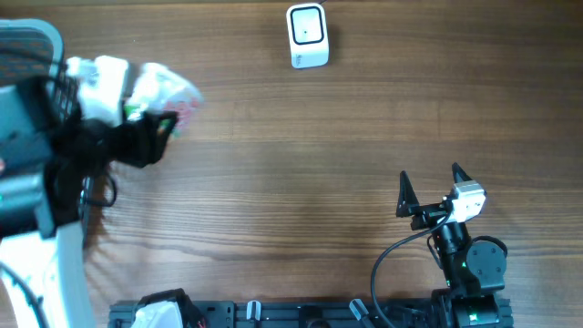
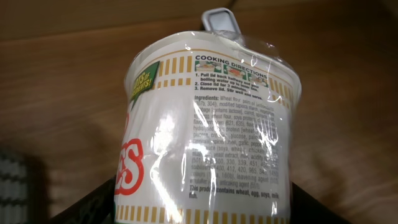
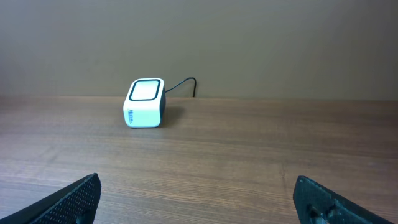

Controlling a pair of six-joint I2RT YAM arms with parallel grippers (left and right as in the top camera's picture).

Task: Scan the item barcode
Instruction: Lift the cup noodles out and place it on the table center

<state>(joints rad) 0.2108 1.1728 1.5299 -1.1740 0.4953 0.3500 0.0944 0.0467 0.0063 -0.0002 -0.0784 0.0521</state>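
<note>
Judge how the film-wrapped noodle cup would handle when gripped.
The noodle cup is probably slippery under its glossy, wrinkled film. Being a dry-noodle cup, it is likely light, and its tapered wall may dent if squeezed hard.

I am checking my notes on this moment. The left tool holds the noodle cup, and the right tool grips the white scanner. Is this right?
Not quite. The right tool is open and empty, as the right wrist view shows; the white scanner stands on the table, apart from it. The left tool does hold the noodle cup.
</note>
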